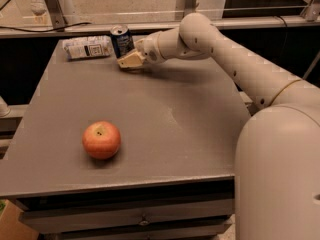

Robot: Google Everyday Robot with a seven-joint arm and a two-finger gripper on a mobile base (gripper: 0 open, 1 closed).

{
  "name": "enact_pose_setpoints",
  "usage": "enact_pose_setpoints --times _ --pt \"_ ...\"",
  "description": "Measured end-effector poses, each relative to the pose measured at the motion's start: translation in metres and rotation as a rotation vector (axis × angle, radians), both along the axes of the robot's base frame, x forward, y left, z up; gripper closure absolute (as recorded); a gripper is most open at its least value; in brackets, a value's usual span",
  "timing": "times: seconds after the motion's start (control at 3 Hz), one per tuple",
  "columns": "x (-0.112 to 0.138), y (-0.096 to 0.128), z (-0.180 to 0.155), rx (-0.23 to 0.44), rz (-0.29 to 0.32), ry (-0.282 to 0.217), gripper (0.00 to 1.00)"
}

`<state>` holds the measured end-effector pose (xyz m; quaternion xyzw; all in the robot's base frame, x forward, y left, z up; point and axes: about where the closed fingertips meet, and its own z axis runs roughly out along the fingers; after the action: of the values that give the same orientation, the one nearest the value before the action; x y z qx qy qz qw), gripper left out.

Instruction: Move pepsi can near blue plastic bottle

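Note:
The pepsi can (121, 39) is dark blue with a silver top. It leans slightly left at the far left of the grey table (165, 119). The blue plastic bottle (89, 47) is clear and crinkled with a pale label. It lies on its side just left of the can, almost touching it. My gripper (129, 59) reaches in from the right at the can's base and is shut on the can, low on its right side. The tan fingers (132, 60) hide the can's lower right part.
A red apple (101, 139) sits on the near left of the table. My white arm (235, 59) spans the far right of the table. A metal frame and rail (150, 26) run behind the far edge. Drawers sit below the front edge.

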<state>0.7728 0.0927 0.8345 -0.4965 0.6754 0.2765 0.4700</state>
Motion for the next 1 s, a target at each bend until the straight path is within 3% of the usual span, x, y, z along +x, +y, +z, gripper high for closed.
enact_pose_setpoints --times 0.33,1.0 --pt "0.0009 0.0081 -0.0063 -0.006 -0.003 0.043 0.82" --pt "0.0012 0.0109 -0.01 -0.015 -0.004 0.064 0.38"
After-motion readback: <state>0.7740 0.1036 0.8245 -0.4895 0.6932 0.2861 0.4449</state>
